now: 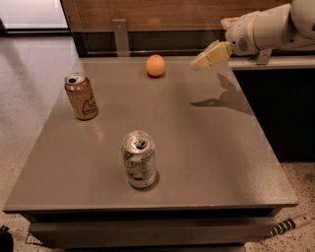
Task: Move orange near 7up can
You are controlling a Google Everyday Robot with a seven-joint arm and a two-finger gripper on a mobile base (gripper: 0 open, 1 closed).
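A small round orange (155,65) sits on a grey table (211,152), close to the table's far edge, upper centre of the frame. Nothing touches it. It rests alone on the bare surface with a small shadow beneath it.

The 7up can (139,159) stands upright low in the frame, slightly left of centre and near the table's front edge. It is silver-white with green markings and its top is opened. It is well apart from the orange, with most of the table's depth between them.

To the right of the orange, in the upper right of the frame, the gripper (197,64) hangs in the air above the table's far right part. It is tan and wedge-shaped, pointing down and to the left toward the fruit. It is near the orange but clearly apart from it and holds nothing. Whether it is open or closed cannot be told from this angle. Behind it the white arm (266,29) runs off the upper right corner, and its dark shadow (221,96) lies on the tabletop below.

A golden-brown can (81,96) with a dark logo stands upright on the left side of the table — also opened, and apart from everything else.

Beyond the table's far edge is a wood-panelled wall (172,10), and pale speckled floor (29,69) shows at the left.
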